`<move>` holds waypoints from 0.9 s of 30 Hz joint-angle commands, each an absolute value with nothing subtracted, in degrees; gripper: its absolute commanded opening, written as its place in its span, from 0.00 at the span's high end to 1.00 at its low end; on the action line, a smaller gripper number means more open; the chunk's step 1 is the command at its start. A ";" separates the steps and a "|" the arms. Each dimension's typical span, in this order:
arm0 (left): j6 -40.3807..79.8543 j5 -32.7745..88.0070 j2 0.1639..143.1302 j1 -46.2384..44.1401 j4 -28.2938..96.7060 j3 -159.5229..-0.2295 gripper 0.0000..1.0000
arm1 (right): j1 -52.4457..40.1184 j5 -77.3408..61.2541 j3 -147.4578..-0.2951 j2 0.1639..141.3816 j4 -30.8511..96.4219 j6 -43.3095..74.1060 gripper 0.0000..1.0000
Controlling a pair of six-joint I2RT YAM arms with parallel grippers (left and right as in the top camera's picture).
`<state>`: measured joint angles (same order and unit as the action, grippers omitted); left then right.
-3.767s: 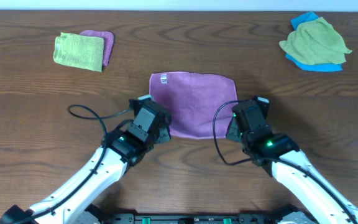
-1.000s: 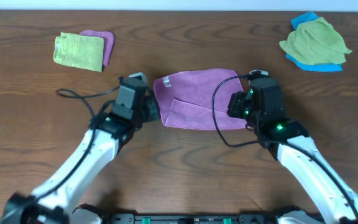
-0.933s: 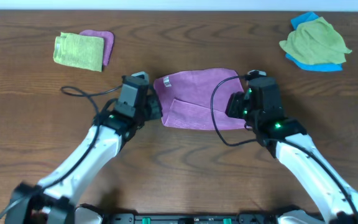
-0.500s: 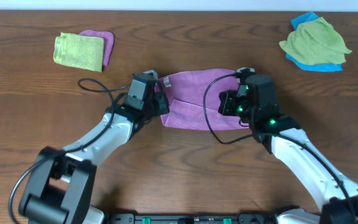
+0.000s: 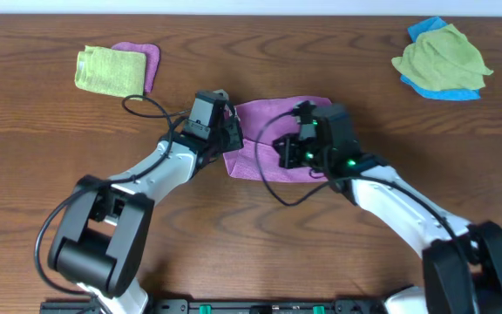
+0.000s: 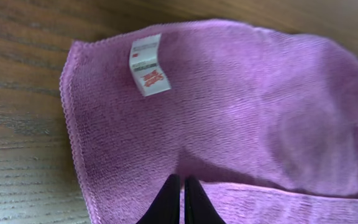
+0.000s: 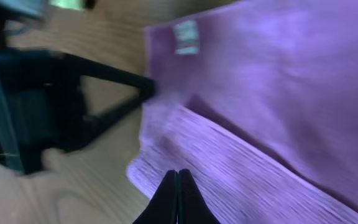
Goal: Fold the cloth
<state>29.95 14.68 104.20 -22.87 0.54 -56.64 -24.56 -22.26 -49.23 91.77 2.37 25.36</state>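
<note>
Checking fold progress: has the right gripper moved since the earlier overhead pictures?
Yes. The right gripper has travelled left across the purple cloth, ending farther from the green cloth pile at far right.

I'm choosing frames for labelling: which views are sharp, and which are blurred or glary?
Left wrist: sharp; the weave of the lilac-purple fuzzy microfibre cloth and its small white label are crisp. Right wrist: blurred; cloth and label smear into streaks. Overhead: sharp and evenly lit, no glare on the brown wooden table.
</note>
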 commanded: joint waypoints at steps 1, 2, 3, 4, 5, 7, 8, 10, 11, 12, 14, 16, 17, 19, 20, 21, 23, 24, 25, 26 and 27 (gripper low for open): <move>28.80 14.85 106.34 -22.41 0.54 -57.93 0.94 | -26.37 -23.86 -53.76 94.76 2.39 23.49 0.98; 28.67 14.83 106.69 -22.41 0.56 -57.93 0.94 | -26.55 -24.08 -54.92 95.88 2.44 23.49 0.98; 28.67 14.79 107.15 -22.35 0.54 -57.93 0.94 | -26.57 -24.47 -56.18 97.06 2.63 23.46 0.98; 28.67 14.76 107.39 -22.24 0.54 -57.93 0.94 | -26.55 -24.67 -57.08 97.86 3.03 23.46 0.98; 28.67 14.61 107.61 -22.04 0.56 -57.93 0.94 | -26.55 -24.67 -58.11 98.74 3.75 23.46 0.98; 28.45 14.55 107.90 -21.61 0.32 -57.93 0.94 | -26.57 -24.69 -59.09 99.70 4.29 23.27 0.98; 28.25 14.52 107.90 -21.21 0.12 -57.93 0.94 | -26.55 -24.58 -59.22 100.01 4.23 23.16 0.99; 28.21 14.50 107.90 -20.49 -0.12 -57.93 0.94 | -26.55 -24.36 -59.22 100.12 4.01 23.03 0.98; 28.10 14.46 107.90 -20.10 -0.19 -57.93 0.94 | -26.55 -24.32 -59.22 100.14 4.03 22.96 0.98; 27.97 14.48 107.90 -19.66 -0.25 -57.93 0.94 | -26.57 -24.23 -59.22 100.27 4.03 22.37 0.99; 27.57 14.48 107.92 -19.11 -0.27 -57.93 0.94 | -26.61 -24.23 -59.22 100.66 4.03 22.17 0.99; 27.18 14.48 107.92 -18.76 -0.27 -57.93 0.94 | -26.59 -24.23 -59.22 101.43 3.81 22.20 0.98; 27.11 14.44 107.94 -18.74 -0.27 -57.93 0.94 | -26.59 -24.23 -59.22 102.06 3.57 22.22 0.98; 26.92 14.26 108.01 -18.74 -0.32 -57.93 0.94 | -26.59 -24.25 -59.27 103.02 3.57 22.22 0.98; 26.92 13.58 108.12 -18.76 -0.32 -57.93 0.94 | -26.61 -24.27 -59.27 103.31 3.53 22.24 0.98; 26.89 13.04 108.14 -18.76 -0.34 -57.93 0.94 | -26.61 -24.27 -59.27 103.79 3.51 22.22 0.99; 26.74 12.80 108.38 -18.65 -1.02 -57.93 0.94 | -26.61 -24.49 -59.27 103.96 3.49 22.22 0.99; 26.74 12.82 108.55 -18.52 -1.78 -57.93 0.94 | -26.61 -24.51 -59.27 103.96 3.53 22.22 0.98; 26.76 12.75 108.64 -18.39 -2.33 -57.93 0.94 | -26.65 -24.73 -59.27 103.96 3.51 22.22 0.98; 26.79 12.73 108.66 -18.24 -2.79 -57.93 0.94 | -26.65 -24.99 -59.27 103.96 3.46 22.22 0.98; 26.81 12.75 108.66 -18.02 -3.11 -57.93 0.94 | -26.65 -25.12 -59.27 103.96 3.49 22.20 0.98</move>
